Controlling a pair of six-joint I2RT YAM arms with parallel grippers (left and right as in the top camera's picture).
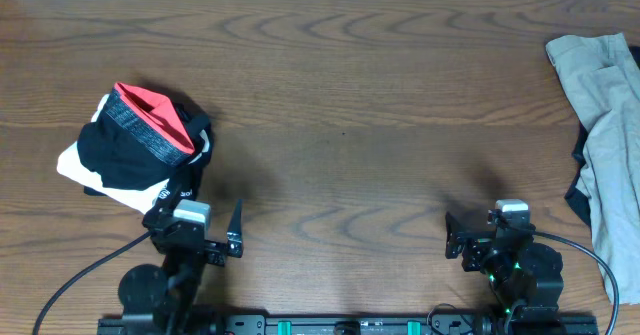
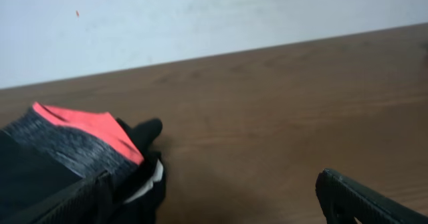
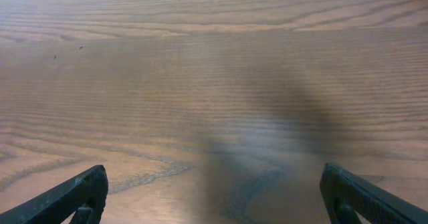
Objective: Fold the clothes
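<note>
Black pants (image 1: 135, 150): we see them bunched in a folded heap at the left of the counter (image 1: 350, 125), coral-red and grey waistband on top.
White garment (image 1: 85, 170): we find it under the black pants, its edges showing at the left and lower sides.
Light grey garment (image 1: 610, 115): it lies crumpled along the counter's right edge, well apart from the heap, with a dark piece peeking from under its left side.
Left gripper (image 1: 205, 225): we see its jaws spread apart, holding nothing, just beside the near edge of the heap.
Right gripper (image 1: 480, 237): its jaws stand wide apart over bare wood, near the light grey garment but not touching it.
In the way: we see only bare wood between the two piles.
Containers: we see none.
</note>
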